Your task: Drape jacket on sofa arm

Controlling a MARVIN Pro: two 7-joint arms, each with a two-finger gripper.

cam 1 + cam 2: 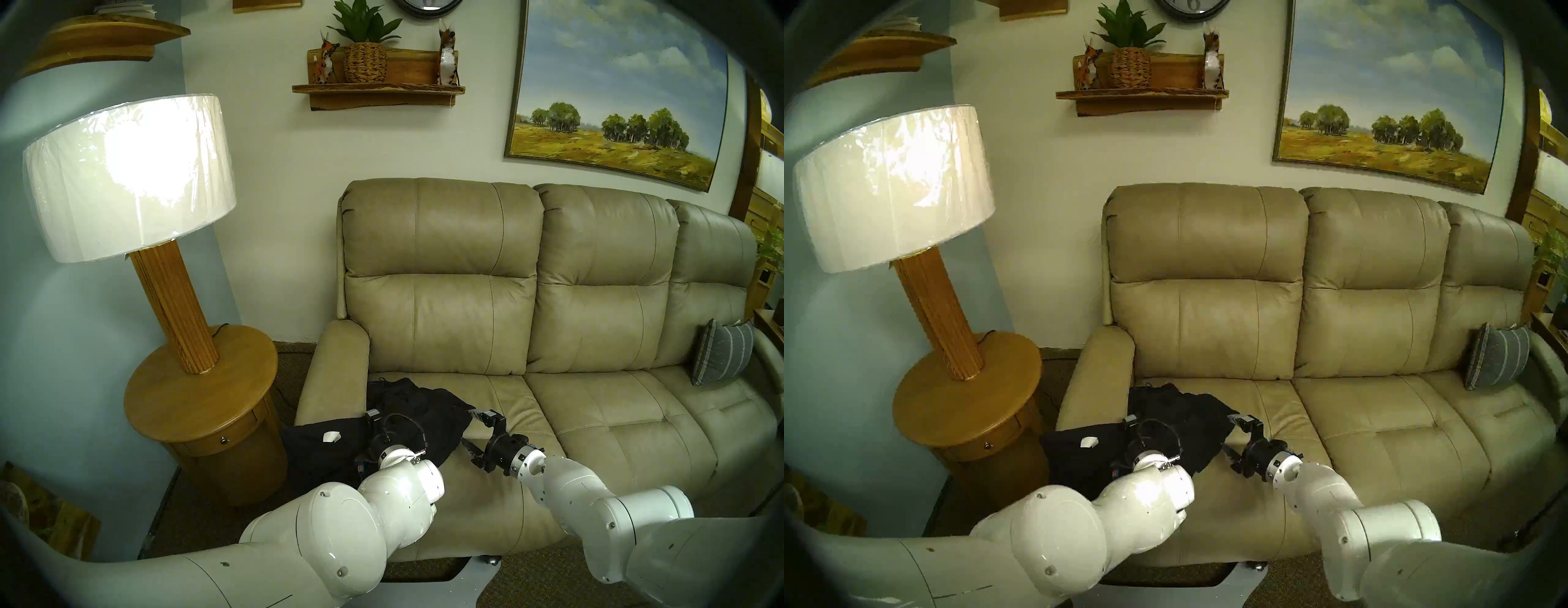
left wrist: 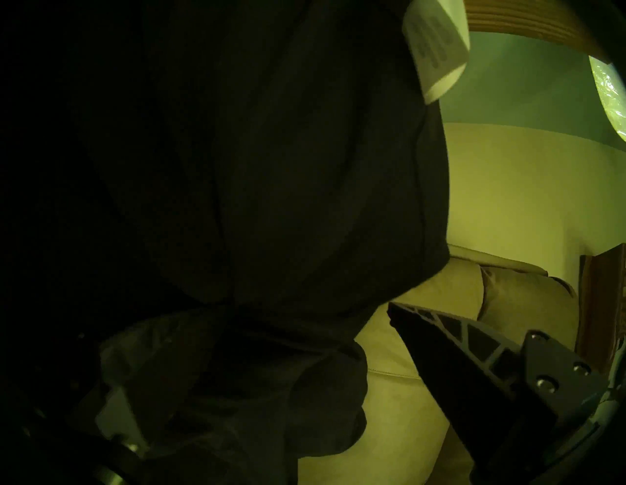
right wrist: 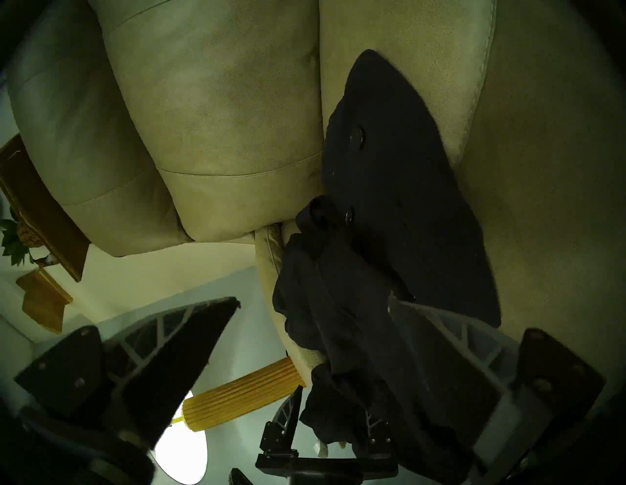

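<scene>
The black jacket [image 1: 420, 407] lies crumpled on the sofa's left seat cushion. One part of it, with a white tag [image 1: 331, 436], spreads over the front end of the beige sofa arm [image 1: 335, 365]. My left gripper [image 3: 333, 399] is in the jacket's folds. Its jaws stand apart, and fabric [image 2: 271, 169] covers one finger. My right gripper [image 3: 313, 299] is open at the jacket's right edge. One of its fingers [image 3: 440, 338] rests against the fabric near two dark buttons [image 3: 357, 135], and it holds nothing.
A round wooden side table [image 1: 199, 395] with a tall lamp [image 1: 127, 178] stands just left of the sofa arm. A grey striped pillow [image 1: 721, 356] leans at the sofa's far right end. A wall shelf [image 1: 377, 91] and a painting [image 1: 615, 97] hang above.
</scene>
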